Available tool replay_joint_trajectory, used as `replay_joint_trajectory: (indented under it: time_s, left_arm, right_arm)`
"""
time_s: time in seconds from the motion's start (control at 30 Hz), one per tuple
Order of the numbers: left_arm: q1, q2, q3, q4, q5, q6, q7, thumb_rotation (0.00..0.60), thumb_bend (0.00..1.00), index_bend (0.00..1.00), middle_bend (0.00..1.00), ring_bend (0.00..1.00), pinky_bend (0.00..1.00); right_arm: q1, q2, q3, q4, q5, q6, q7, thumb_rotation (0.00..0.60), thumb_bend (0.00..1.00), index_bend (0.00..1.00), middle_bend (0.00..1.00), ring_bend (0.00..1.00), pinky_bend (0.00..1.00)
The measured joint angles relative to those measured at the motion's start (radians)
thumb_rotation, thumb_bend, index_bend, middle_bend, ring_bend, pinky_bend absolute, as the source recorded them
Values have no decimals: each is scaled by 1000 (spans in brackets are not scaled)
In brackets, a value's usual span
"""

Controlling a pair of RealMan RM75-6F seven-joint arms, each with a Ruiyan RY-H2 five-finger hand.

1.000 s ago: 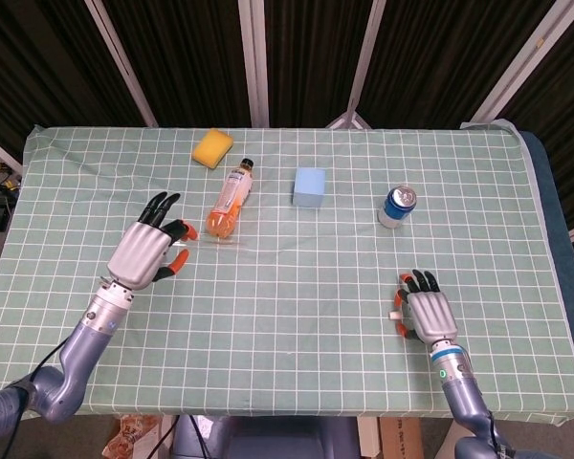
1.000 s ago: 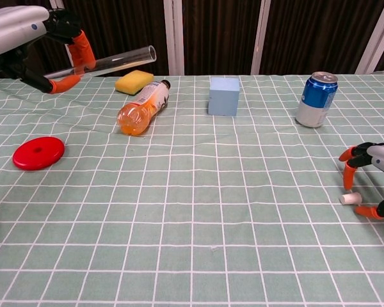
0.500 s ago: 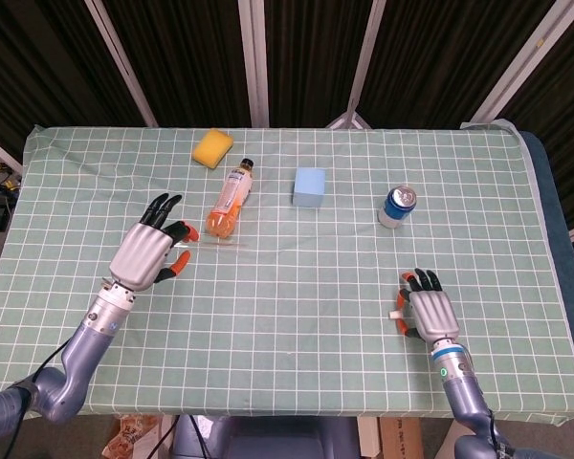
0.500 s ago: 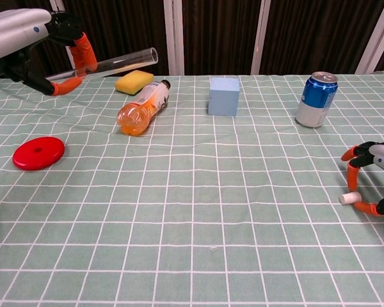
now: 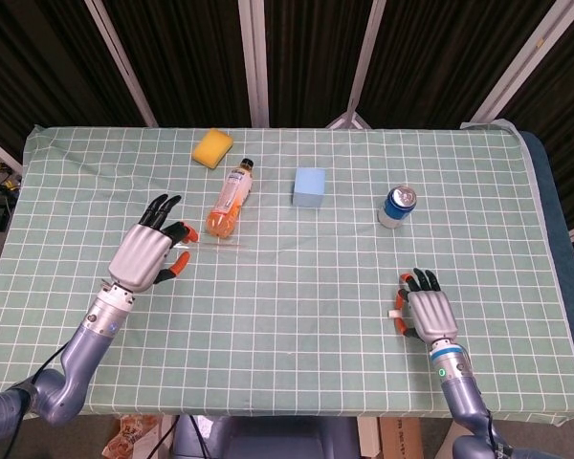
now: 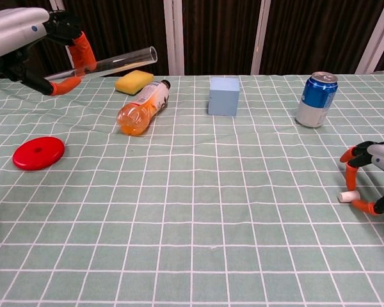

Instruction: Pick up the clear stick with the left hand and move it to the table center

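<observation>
Barely shifted, left robot hand [image 6: 35, 45] grips one clear stick [image 6: 109, 62] aloft; right robot hand [image 6: 371, 173] curled — one white piece [image 6: 348, 196] between finger and thumb tips.

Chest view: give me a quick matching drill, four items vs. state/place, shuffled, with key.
Items:
1. clear stick
2. orange bottle
3. blue can
4. red disc

States:
A. standing upright
B. lying on its side by the yellow sponge
C. held up off the table in the left hand
D. flat on the cloth, near left

Pairs: 1-C, 2-B, 3-A, 4-D
</observation>
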Motion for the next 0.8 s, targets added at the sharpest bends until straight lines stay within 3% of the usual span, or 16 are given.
replay_joint_trajectory:
  time_s: [0.4,0.63,0.8]
  left_arm:
    - [-19,-72,-27,41,-45,-18,-62,600,714,482,510,63,0]
    - [-65,-196,-60,174,-57,-38,-171,600,714,482,511,64,0]
    - [-108,-273,-88,235,-102,-79,-178,600,714,482,511,63,0]
  right_arm:
    - [1,25,35,-17,-28,52,30,600,455,609,198,0,0]
    - [28,91,102,-69,-40,82,18,600,455,609,198,0,0]
    - [66,141,164,-104,-39,97,-22,600,456,609,197,0,0]
